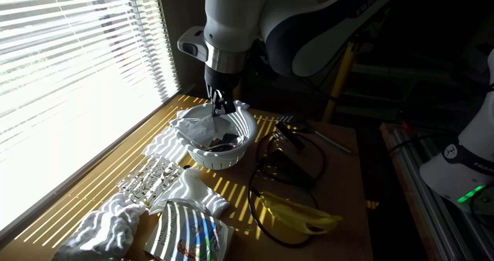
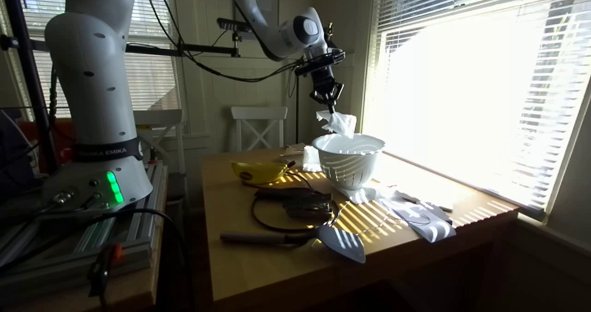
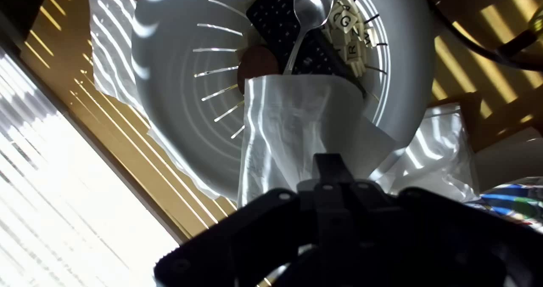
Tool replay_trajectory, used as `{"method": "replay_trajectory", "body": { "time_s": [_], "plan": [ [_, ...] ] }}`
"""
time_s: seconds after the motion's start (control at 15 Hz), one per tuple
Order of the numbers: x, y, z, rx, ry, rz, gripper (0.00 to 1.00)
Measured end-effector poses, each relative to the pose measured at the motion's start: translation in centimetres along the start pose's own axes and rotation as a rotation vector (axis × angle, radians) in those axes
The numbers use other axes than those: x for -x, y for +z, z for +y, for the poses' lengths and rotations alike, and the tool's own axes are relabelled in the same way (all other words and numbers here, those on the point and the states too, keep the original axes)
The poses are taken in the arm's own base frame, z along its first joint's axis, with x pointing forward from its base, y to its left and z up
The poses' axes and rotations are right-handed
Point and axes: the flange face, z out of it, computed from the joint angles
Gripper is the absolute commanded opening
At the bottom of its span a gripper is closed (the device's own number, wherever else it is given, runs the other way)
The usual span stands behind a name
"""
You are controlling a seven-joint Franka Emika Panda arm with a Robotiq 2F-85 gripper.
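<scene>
- Evidently, the gripper (image 3: pixel 333 163) is clenched on a thin white sheet (image 3: pixel 292 117), pinching it near its upper edge; whether it is paper or plastic film, I cannot tell.
- The sheet hangs above the white colander (image 2: pixel 348 166), covering part of its opening from the wrist view; whether its lower end touches the rim is hard to judge.
- It is probably very light and limp, likely to sway, fold and crease rather than keep a shape, and it may tear if tugged.
- Its sheen suggests a rather slippery surface, so a firm pinch on an edge or a gathered fold seems the surest hold.
- Inside the colander lie a spoon (image 3: pixel 312 7), letter tiles (image 3: pixel 355 33) and a dark slab (image 3: pixel 275 28) with button-like marks.
- The arm (image 1: pixel 235 17) reaches over the table (image 2: pixel 249 270), its wrist bent so that the gripper points down above the colander, close to vertical.
</scene>
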Motion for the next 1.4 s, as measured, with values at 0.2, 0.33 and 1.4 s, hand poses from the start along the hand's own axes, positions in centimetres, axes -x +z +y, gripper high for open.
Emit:
{"method": "replay_trajectory", "body": {
  "time_s": [0.2, 0.33, 1.4],
  "plan": [
    [0.2, -3.8, -3.9, 0.076, -0.088, 0.026, 0.00],
    [1.0, -5.0, -6.0, 0.085, -0.146, 0.038, 0.00],
    [-5.5, 2.7, -5.4, 0.150, -0.900, 0.060, 0.00]
  ]
}}
